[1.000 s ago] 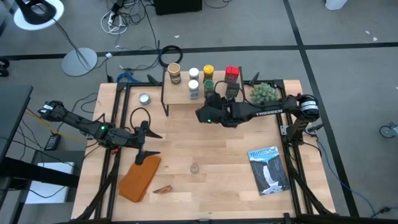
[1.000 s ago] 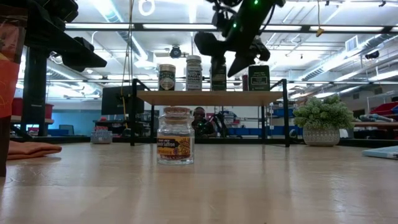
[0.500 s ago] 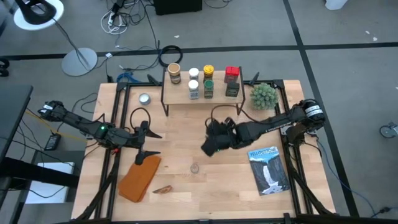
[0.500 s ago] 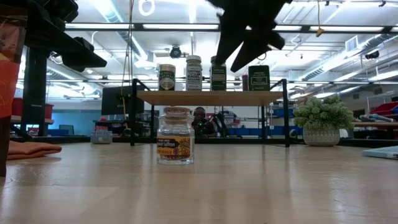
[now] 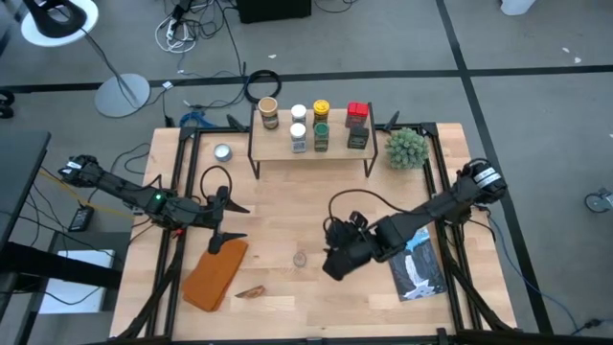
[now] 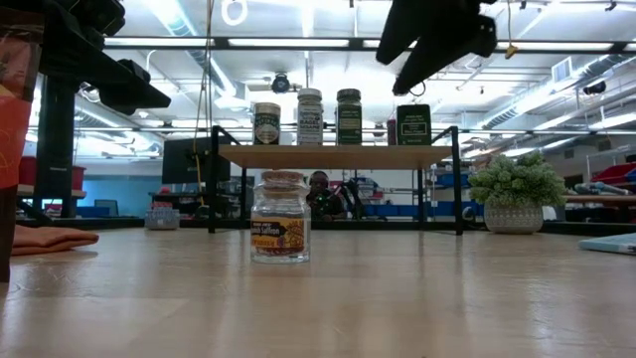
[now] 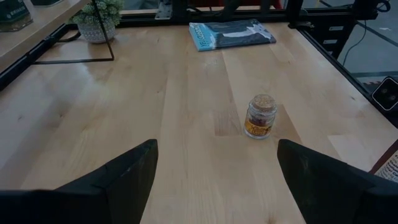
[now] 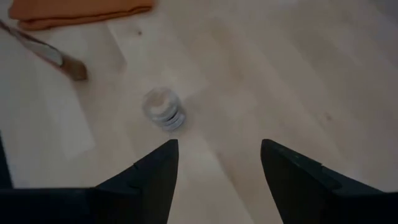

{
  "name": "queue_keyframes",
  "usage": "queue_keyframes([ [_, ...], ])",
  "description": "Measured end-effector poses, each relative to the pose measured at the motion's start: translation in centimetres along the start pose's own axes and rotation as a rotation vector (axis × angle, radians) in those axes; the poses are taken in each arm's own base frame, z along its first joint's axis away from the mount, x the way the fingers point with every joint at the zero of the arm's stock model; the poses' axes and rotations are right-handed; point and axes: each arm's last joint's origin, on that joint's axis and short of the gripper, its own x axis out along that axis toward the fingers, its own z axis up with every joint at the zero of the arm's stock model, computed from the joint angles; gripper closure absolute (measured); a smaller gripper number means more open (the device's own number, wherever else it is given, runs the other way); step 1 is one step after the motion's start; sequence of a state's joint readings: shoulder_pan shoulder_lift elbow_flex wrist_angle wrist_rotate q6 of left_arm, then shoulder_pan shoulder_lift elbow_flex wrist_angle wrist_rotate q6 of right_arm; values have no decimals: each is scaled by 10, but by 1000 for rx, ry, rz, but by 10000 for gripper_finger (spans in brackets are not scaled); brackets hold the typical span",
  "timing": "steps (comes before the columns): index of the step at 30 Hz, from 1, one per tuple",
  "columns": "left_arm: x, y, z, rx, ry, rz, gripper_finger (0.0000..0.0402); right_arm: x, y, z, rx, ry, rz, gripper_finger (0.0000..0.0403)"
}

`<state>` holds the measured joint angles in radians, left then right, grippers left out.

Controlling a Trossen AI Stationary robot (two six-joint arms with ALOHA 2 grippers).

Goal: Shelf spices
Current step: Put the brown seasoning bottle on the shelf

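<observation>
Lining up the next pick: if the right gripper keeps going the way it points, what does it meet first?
Likely the small cork-topped jar on the table; the right gripper is open and nothing lies between them.

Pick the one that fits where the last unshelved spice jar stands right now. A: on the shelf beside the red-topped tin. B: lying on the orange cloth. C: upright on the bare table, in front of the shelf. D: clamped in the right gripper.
C: the small jar stands upright on the table, in front of the shelf; the right gripper, open and empty, hovers beside it.
</observation>
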<state>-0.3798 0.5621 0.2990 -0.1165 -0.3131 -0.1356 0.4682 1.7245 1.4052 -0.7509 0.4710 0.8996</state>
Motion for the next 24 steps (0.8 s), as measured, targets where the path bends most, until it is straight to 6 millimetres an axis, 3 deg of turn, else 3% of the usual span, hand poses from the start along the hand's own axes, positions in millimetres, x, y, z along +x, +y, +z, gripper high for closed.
queue_keyframes([
  [16, 0, 0, 0, 0, 0, 0, 66, -16, 23, -32, -2, 21, 67, 175],
  [24, 0, 0, 0, 1, 0, 0, 66, 9, 14, -56, -9, 16, 72, 175],
])
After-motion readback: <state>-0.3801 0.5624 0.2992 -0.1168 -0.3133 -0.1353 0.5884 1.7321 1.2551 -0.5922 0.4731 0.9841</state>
